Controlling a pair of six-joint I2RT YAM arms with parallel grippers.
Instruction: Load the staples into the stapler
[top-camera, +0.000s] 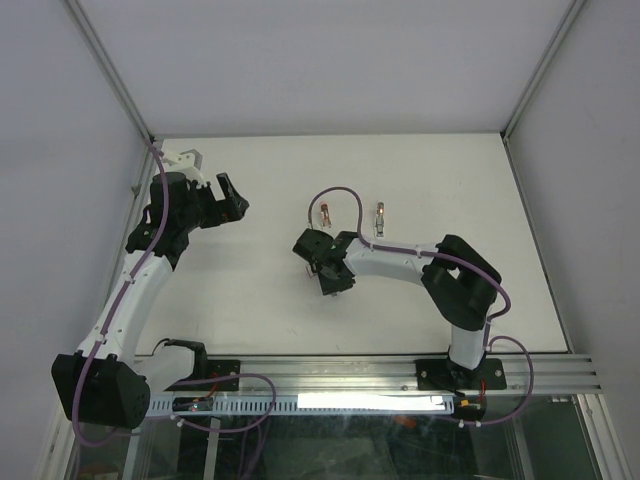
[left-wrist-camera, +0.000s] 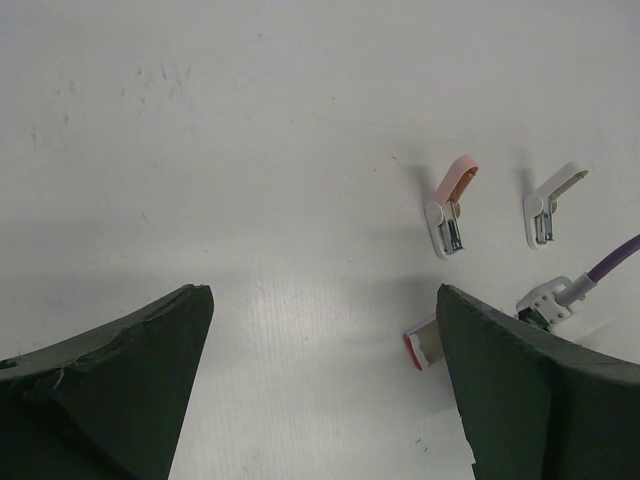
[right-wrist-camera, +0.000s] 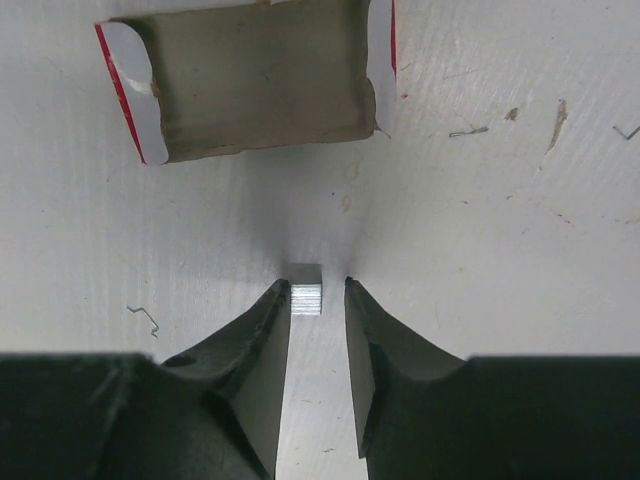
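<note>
The staples box (right-wrist-camera: 250, 85), white with red edges, lies open on the table at the top of the right wrist view; it also shows in the left wrist view (left-wrist-camera: 424, 345). A small silver block of staples (right-wrist-camera: 305, 288) lies on the table between my right gripper's (right-wrist-camera: 318, 286) fingertips, against the left finger, with a gap to the right one. The right gripper (top-camera: 330, 275) is narrowly open. A pink stapler (left-wrist-camera: 450, 205) and a white stapler (left-wrist-camera: 548, 205) lie open on the table. My left gripper (left-wrist-camera: 322, 292) is wide open and empty, well left of them (top-camera: 232, 200).
The two staplers lie side by side behind the right gripper, pink (top-camera: 325, 213) and white (top-camera: 380, 215). Loose bent staples (right-wrist-camera: 145, 318) lie near the box. A purple cable (top-camera: 340, 195) arcs over the right wrist. White walls (top-camera: 560, 60) enclose the table.
</note>
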